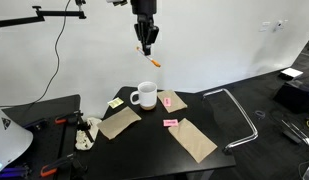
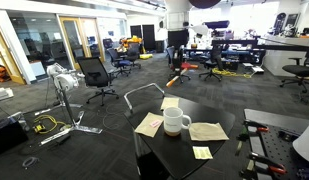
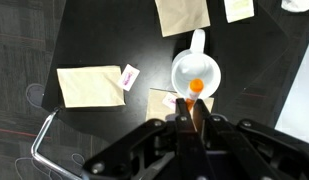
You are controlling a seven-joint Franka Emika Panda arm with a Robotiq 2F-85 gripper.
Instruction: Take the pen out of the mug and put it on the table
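The end effector (image 1: pixel 148 50) pinches the orange pen (image 1: pixel 157 63) high above the white mug (image 1: pixel 144 95), which stands on the black worktop (image 1: pixel 201 111) among brown paper sheets (image 1: pixel 193 139).

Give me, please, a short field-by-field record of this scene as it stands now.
gripper: shut on the pen, high above the table
pen: orange, clear of the mug, sticking out tilted below the fingertips
mug: white, upright on the table, almost directly under the gripper
table: black, carries the mug and the papers
paper sheets: brown, lying flat around the mug
sticky notes: pink, small, one on a sheet, one at a sheet's edge
task stage: pen out of the mug, not yet on the table
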